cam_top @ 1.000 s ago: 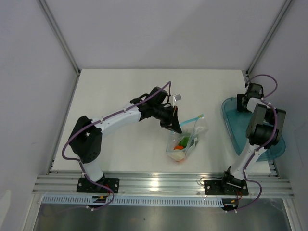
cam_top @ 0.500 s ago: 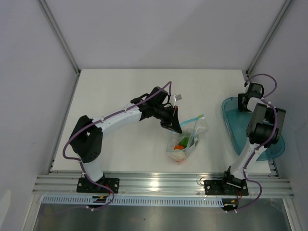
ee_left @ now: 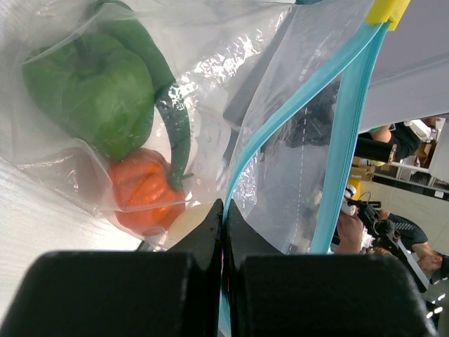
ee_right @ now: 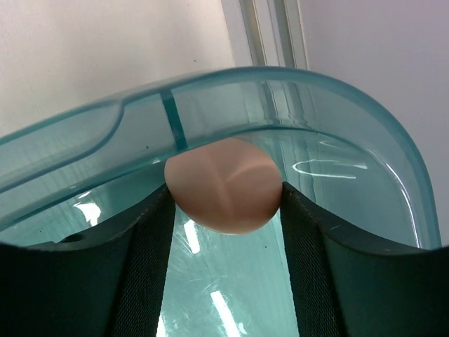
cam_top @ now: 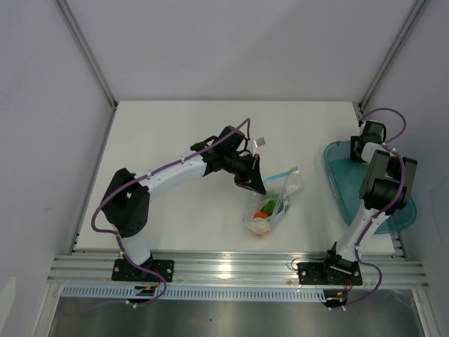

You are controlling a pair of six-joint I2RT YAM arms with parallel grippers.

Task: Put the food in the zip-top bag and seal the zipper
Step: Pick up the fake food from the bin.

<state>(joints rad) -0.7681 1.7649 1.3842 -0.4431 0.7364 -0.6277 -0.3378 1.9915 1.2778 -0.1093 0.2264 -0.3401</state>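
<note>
Teal zipper (ee_left: 340, 140) is what the left pincer (ee_left: 224, 210) bites: its fingers are pressed together on the strip at the mouth of the clear bag (ee_left: 280, 161). Just beyond the tips and to their left, inside the bag, lies a pale piece (ee_left: 188, 219). An orange-red piece (ee_left: 140, 193) sits against it, and a green pepper (ee_left: 88, 88) lies farther out. From the tips the strip runs up and to the right with its two sides parted, so the mouth is not sealed. The bag lies on the white counter (cam_top: 175, 133), near the front edge.

Well off to the right, the right pincer (ee_right: 224, 193) hangs over the teal tray (ee_right: 295, 81). Its fingers (ee_right: 147, 267) touch both sides of a pale egg (ee_right: 224, 175), clamped on it. The egg sits just this side of the tray's rim, which arcs beyond the tips.
</note>
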